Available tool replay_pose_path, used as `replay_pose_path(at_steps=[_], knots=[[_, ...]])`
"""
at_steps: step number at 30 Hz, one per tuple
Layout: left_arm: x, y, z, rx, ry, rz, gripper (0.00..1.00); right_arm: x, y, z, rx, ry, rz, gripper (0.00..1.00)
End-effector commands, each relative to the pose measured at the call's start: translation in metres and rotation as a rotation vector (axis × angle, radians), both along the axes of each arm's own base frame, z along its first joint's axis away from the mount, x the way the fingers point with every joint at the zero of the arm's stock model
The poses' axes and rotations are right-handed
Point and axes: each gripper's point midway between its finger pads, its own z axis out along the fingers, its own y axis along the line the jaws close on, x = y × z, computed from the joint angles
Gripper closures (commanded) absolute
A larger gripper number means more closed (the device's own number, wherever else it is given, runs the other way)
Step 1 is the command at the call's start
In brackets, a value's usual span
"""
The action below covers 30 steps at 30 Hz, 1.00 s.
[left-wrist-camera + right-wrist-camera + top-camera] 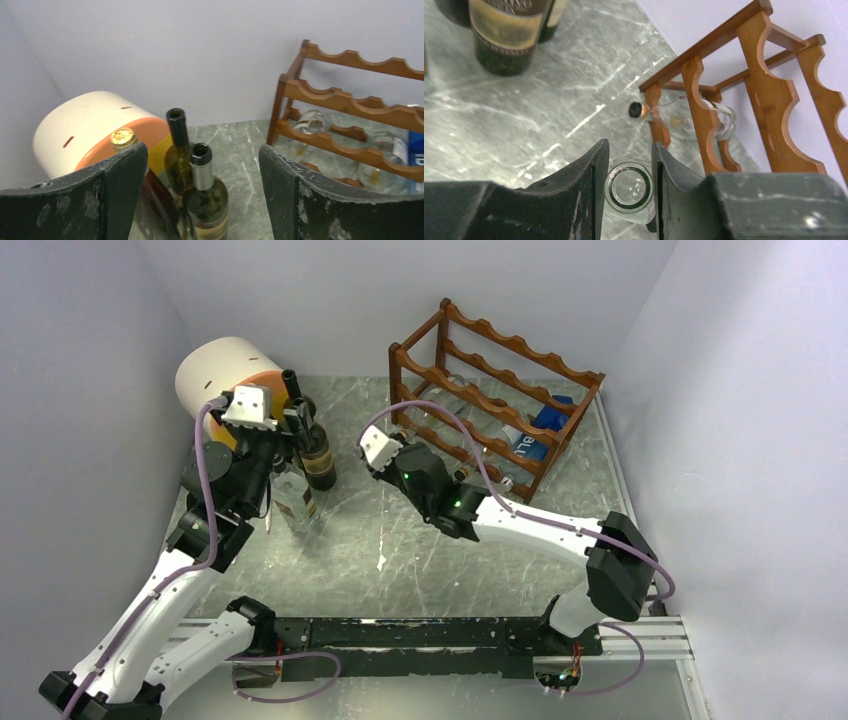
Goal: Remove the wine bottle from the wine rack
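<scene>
Progress: grasp done. Right end effector (628, 162) is clamped on the neck of a clear, uncorked bottle (628, 189). The mouth faces the wrist cam, pinched btwn both fingers (584, 195).

The bottle sits just in front of the rack (771, 85), at its left end, over the desk (420, 550). Its body is hidden under the fingers, so can't tell if the base rests on the desk, hangs free or leans on a rail. Judging by the mouth pointing up the fingers and not lying across the rails, it's prob. out of its cradle.

Left to do, by my read: carry it clear of the rack, stand it down, let go.

A capped bottle (671, 120) lies on a low tier, neck poking out the front. More items sit further right in the rack.

Pose, right arm: reaches from its near-right base forward and left across mid-desk, wrist tipped down at the rack's left front.

Pose, left arm: raised toward the far-left corner. Left end effector (197, 155) has jaws wide apart and nothing held, looking down on the standing bottles (318, 465) beside a white-and-orange drum (222, 368).
</scene>
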Motion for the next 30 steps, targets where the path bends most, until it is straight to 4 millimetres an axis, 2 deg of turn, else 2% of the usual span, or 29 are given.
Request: replay_pose_path(at_steps=[1,8,13,17,23,30], knots=[[-0.002,0.028,0.011,-0.014,-0.051,0.118,0.15,-0.003,0.013,0.056,0.227,0.021,0.037,1.00],[-0.005,0.054,0.016,-0.017,-0.079,0.209,0.16,-0.005,0.036,0.095,0.417,0.079,0.104,1.00],[-0.006,0.065,0.016,-0.013,-0.086,0.257,0.16,-0.005,0.063,0.109,0.522,0.140,0.164,1.00],[-0.004,0.068,0.012,-0.003,-0.083,0.277,0.16,0.000,0.082,0.108,0.570,0.213,0.159,1.00],[-0.003,0.070,0.011,-0.002,-0.079,0.289,0.16,0.001,0.101,0.099,0.584,0.272,0.156,1.00],[-0.005,0.074,0.011,-0.010,-0.083,0.309,0.16,0.005,0.125,0.078,0.559,0.311,0.157,1.00]])
